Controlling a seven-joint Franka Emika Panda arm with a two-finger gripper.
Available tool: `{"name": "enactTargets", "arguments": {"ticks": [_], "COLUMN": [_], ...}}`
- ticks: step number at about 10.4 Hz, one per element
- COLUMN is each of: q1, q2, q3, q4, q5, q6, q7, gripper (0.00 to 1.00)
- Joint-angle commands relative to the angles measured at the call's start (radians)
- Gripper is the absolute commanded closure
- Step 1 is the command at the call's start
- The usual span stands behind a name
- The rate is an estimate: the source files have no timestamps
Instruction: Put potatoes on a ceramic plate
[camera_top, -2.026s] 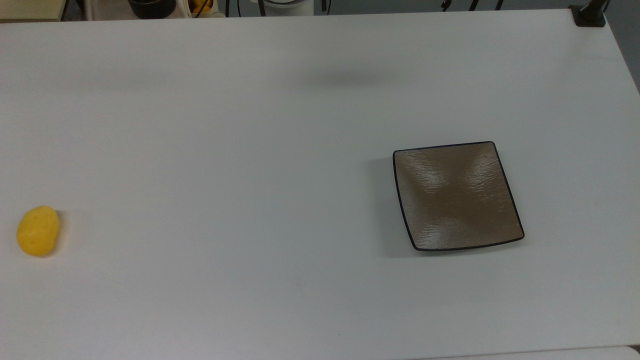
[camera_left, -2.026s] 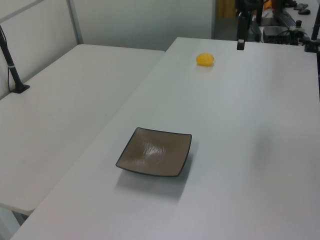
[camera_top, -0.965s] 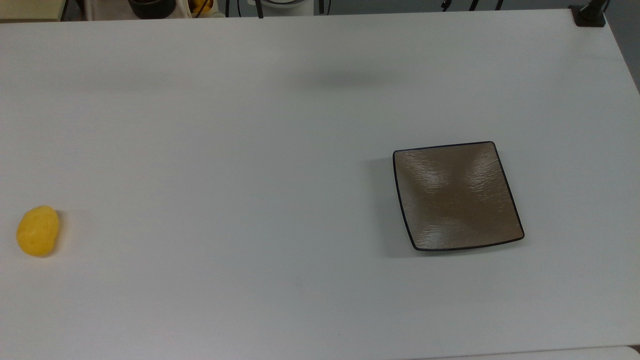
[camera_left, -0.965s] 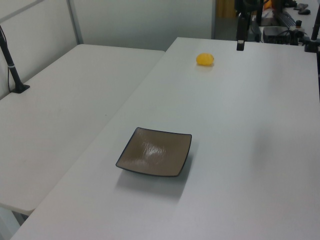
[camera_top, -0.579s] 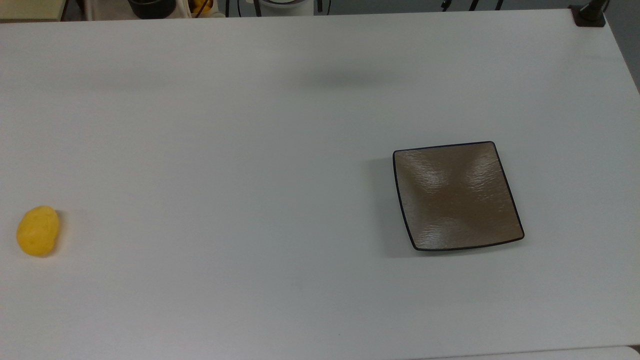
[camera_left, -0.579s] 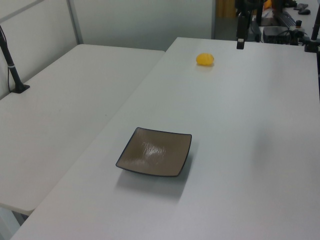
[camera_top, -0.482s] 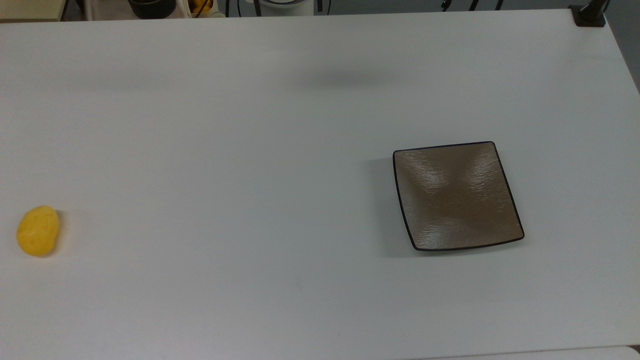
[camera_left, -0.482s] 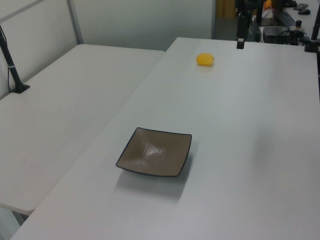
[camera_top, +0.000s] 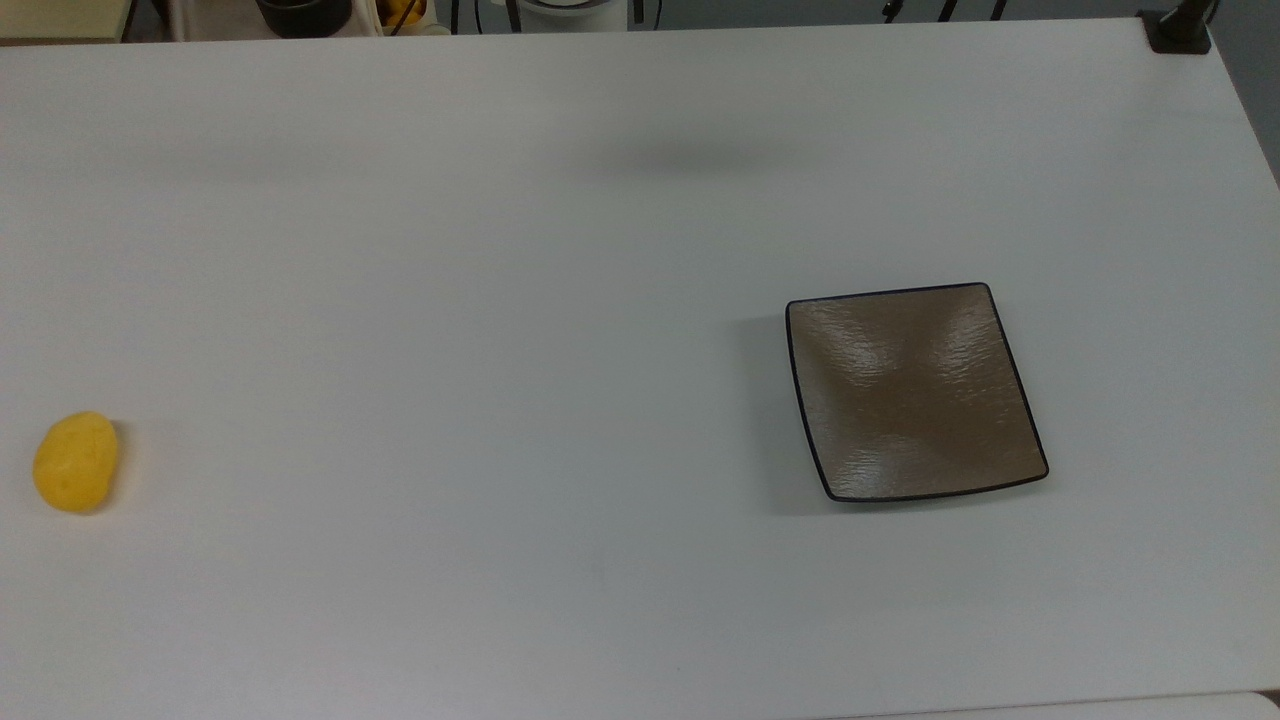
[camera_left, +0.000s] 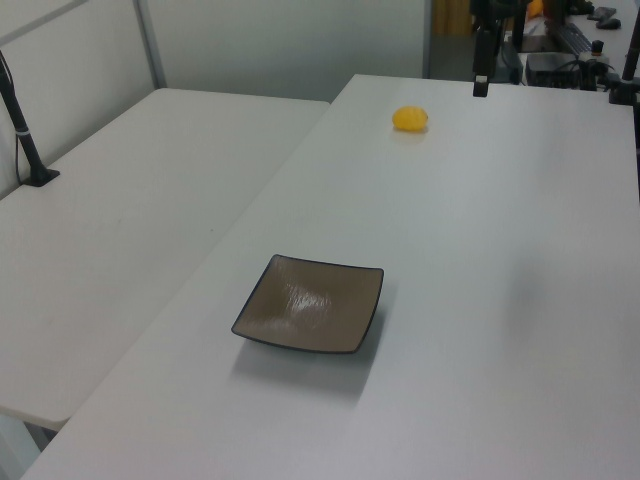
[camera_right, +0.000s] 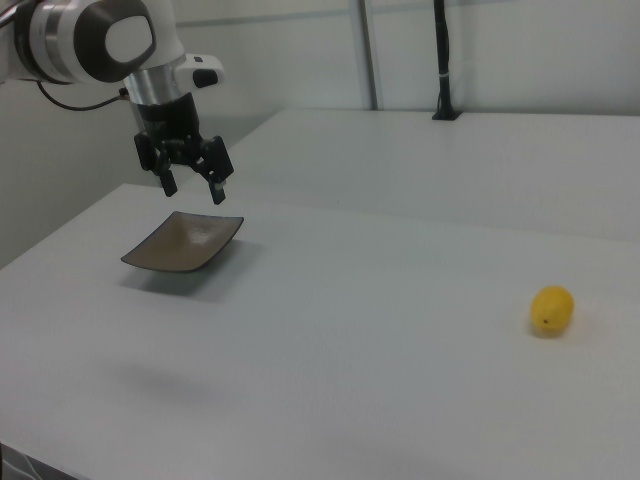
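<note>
The yellow potato (camera_top: 76, 462) lies alone near the top view's left edge; it is also in the left view (camera_left: 410, 119) and the right view (camera_right: 552, 309). The square brownish-grey ceramic plate (camera_top: 912, 392) with a thin dark rim sits bare at the top view's right, far from the potato. In the right view my gripper (camera_right: 194, 190) hangs in the air above the plate (camera_right: 185, 243), open, with nothing between its fingers. A soft shadow falls on the table to the left of the plate in the top view.
The white table (camera_top: 500, 300) carries just these two things. A second white table (camera_left: 120, 220) adjoins it at the left view's left. A black post base (camera_top: 1178, 30) stands at the top view's far right corner, with dark equipment (camera_left: 560, 45) past the left view's far edge.
</note>
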Motion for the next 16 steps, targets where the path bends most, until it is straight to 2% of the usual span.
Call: {"name": "enactTargets", "arguments": {"ticks": [1,5,9,11,14,16], "q1": [-0.031,-0.093,-0.102,-0.137,-0.232,-0.292], "q2": [-0.001,0.046,0.133,0.222,0.346,0.46], "q3": [-0.006,-0.021,-0.127,-0.162,-0.162,-0.159], "q4": [-0.006,-0.001,0.014,0.095,0.183,0.281], "q5": [-0.01,-0.021,-0.035,-0.032,-0.024,-0.021], "q6": [0.016,0.096,0.27,0.335,0.477,0.545], "q7": [-0.109,-0.158,-0.241,-0.241,-0.241,-0.254], "gripper": [0.0,0.0,0.0,0.0,0.0,0.0]}}
